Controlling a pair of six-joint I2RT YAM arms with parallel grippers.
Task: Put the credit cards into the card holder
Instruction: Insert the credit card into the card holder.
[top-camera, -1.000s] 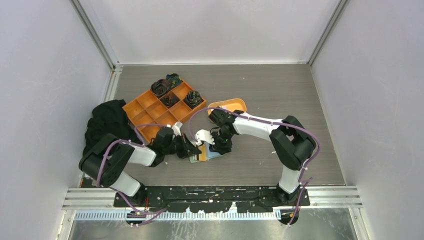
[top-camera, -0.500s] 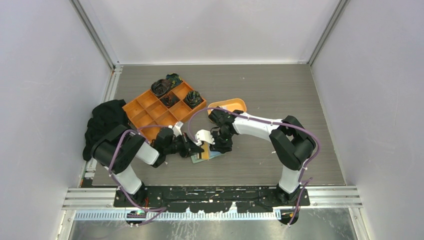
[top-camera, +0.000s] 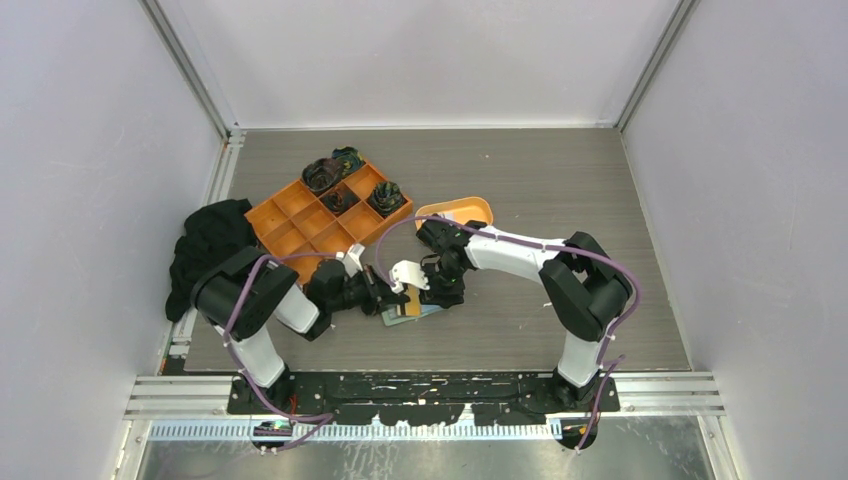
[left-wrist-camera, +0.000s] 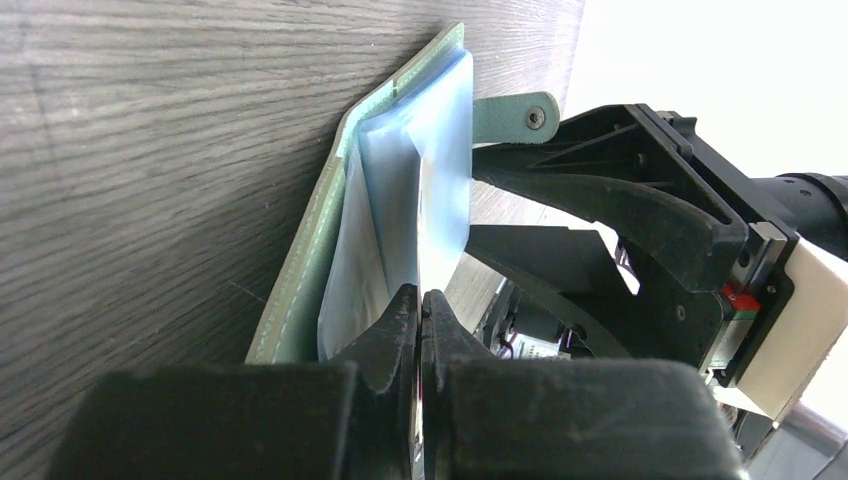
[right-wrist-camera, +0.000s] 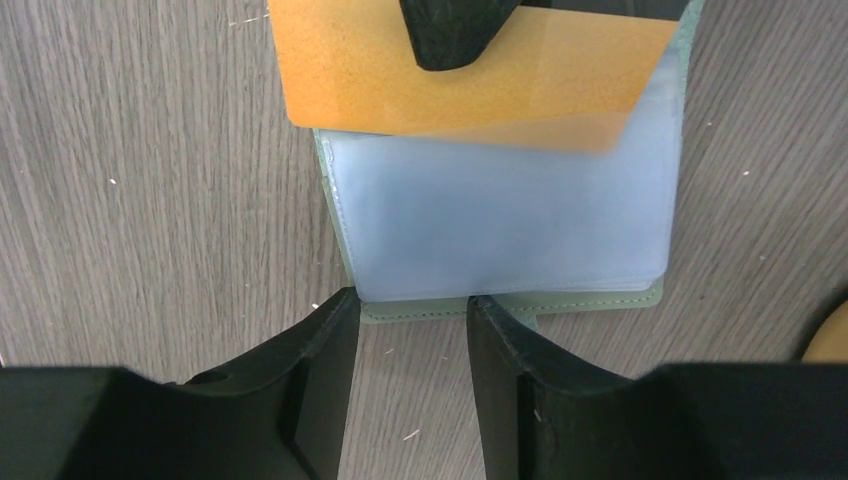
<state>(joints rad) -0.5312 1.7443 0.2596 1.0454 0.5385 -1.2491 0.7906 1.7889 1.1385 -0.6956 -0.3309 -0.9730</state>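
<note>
Our sage-green folding card holder (right-wrist-camera: 600, 300) lies open on the grey wood-grain surface (right-wrist-camera: 150, 200) between the arms. The left fingers (left-wrist-camera: 390, 330) pinch a flat orange-gold plastic card (right-wrist-camera: 370, 70), long side toward the glossy bluish pocket (right-wrist-camera: 500, 210), its leading edge seemingly just inside; the right fingers (right-wrist-camera: 320, 350) stand spread at the holder's opposite edge, so we judge the card must slide toward them. Behind, the orange compartment tray (top-camera: 300, 220) holds dark bundles (top-camera: 322, 175) in its far cells.

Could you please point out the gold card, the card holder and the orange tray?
gold card (right-wrist-camera: 340, 70), right wrist view, bare left half
card holder (right-wrist-camera: 500, 215), right wrist view, bluish pocket
orange tray (top-camera: 275, 215), top view, empty cell
</note>
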